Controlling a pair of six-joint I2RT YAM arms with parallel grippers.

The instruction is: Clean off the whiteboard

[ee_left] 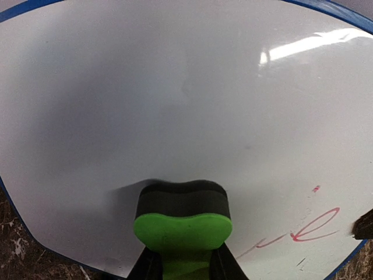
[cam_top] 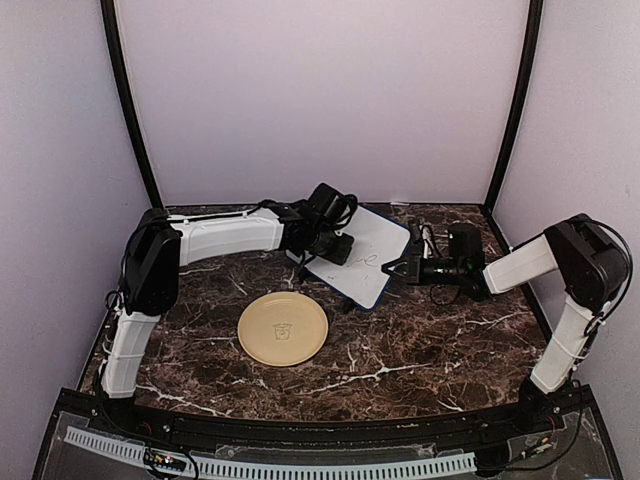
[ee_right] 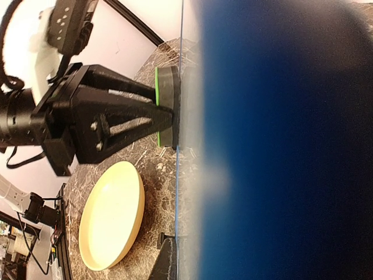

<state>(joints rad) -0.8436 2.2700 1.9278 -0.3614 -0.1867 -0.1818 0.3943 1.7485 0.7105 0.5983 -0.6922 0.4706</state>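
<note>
The whiteboard (cam_top: 372, 250) lies at the table's back middle, with a red scrawl (ee_left: 315, 227) near its right end. My left gripper (cam_top: 335, 246) is shut on the green bone-shaped eraser (ee_left: 183, 224) and presses its black felt against the board's white face (ee_left: 175, 99), left of the scrawl. In the right wrist view the eraser (ee_right: 166, 105) touches the board edge-on. My right gripper (cam_top: 396, 268) grips the board's right edge. The blue frame (ee_right: 280, 146) blurs most of that view and hides one of my fingers.
A round tan plate (cam_top: 283, 328) sits on the dark marble table in front of the board, and it also shows in the right wrist view (ee_right: 111, 216). Purple walls enclose the back and both sides. A black easel foot (ee_right: 169, 259) juts out below the board.
</note>
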